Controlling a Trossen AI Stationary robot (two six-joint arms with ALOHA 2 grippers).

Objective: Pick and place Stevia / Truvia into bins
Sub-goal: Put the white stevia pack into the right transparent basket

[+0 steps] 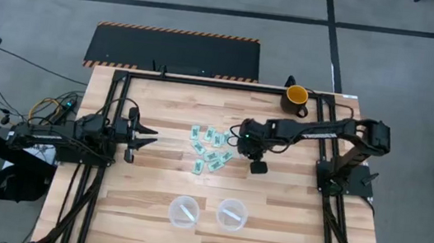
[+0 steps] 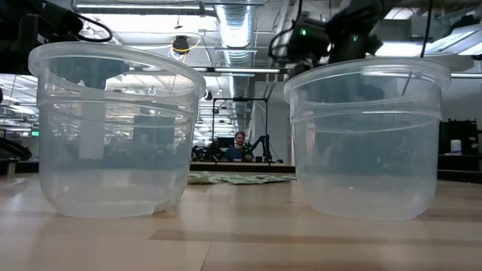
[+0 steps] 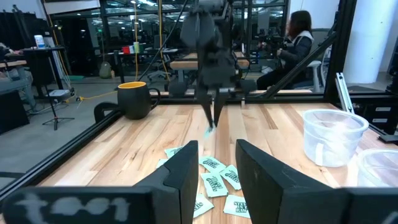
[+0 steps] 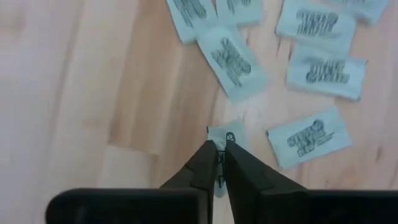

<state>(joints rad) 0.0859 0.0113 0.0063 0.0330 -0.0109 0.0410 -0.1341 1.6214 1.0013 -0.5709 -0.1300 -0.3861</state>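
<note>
Several light green and white Stevia packets (image 1: 210, 150) lie flat and scattered on the middle of the wooden table, also seen in the right wrist view (image 4: 314, 68). My right gripper (image 4: 219, 146) points down at the right side of the pile (image 1: 243, 141) and is shut on one packet. My left gripper (image 3: 214, 165) is open and hovers at the table's left (image 1: 144, 137), facing the pile. Two clear plastic cups (image 1: 184, 211) (image 1: 232, 214) stand upright near the table's near edge, side by side in the low view (image 2: 113, 128) (image 2: 365, 135). My right gripper pinches one Stevia packet by its edge (image 4: 220, 134) between its two fingertips, coming from above and pointing down. In the left wrist view the packet (image 3: 210, 129) hangs just below the fingertips. Whether its lower end is clear of the wood, I cannot tell.
A yellow-and-black mug (image 1: 296, 96) stands at the table's far right corner. Black frame rails run along the table's left and right edges. Bare wood lies between the pile and the cups. People sit in the room beyond the table.
</note>
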